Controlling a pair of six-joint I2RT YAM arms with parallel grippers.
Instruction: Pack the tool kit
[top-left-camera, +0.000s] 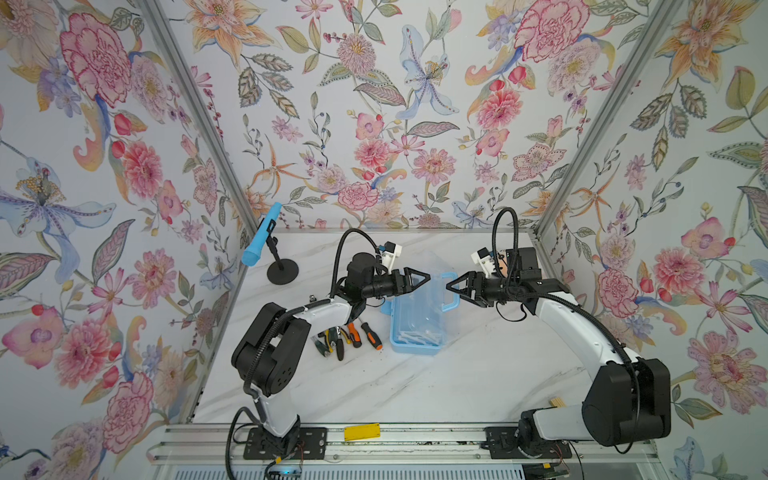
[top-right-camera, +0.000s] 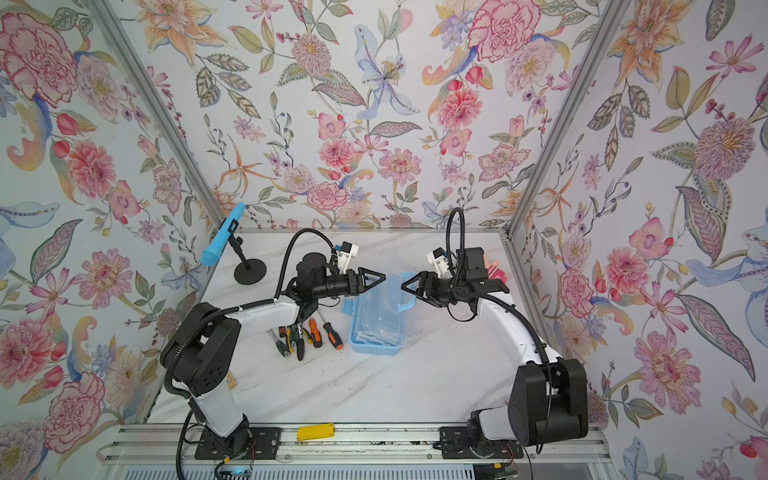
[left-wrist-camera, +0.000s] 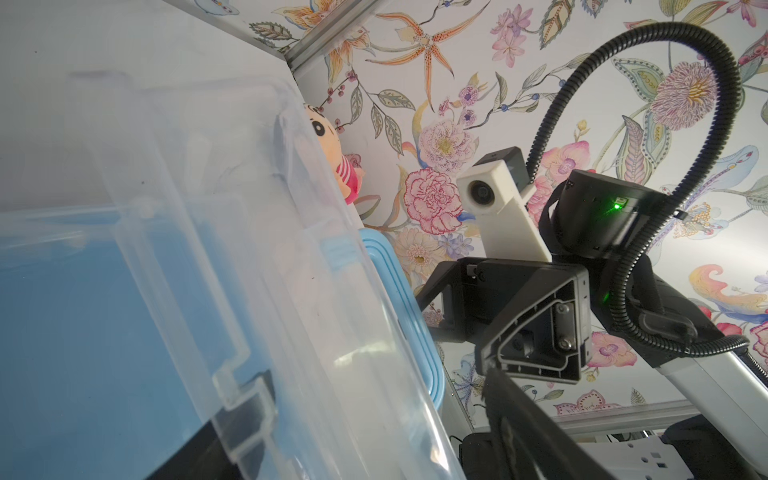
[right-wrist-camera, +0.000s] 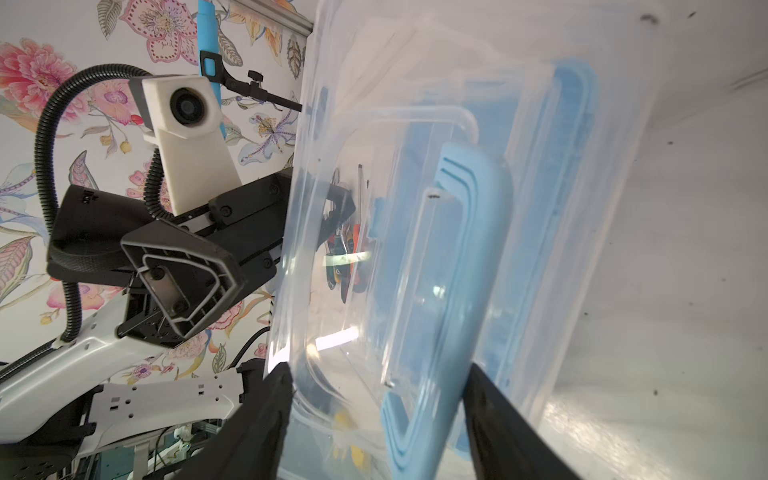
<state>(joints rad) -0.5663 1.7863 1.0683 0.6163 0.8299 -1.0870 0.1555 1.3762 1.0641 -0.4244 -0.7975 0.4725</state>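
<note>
Right gripper (top-left-camera: 449, 286), jaws parted, is straddling the clear lid (top-left-camera: 432, 266) and blue handle (top-left-camera: 453, 306) of the tool kit (top-left-camera: 415, 336), pinching neither.
Kit is sitting near the middle of the table (top-left-camera: 415, 386), lid standing raised. The left gripper (top-left-camera: 424, 278), likewise spread, is bracketing the lid's opposite edge. Screwdrivers (top-left-camera: 371, 336) and pliers (top-left-camera: 332, 338) are lying just left of the box, unpacked. To my eye, the right claw should be backing straight out, clear of the handle, while the left is propping the lid.
</note>
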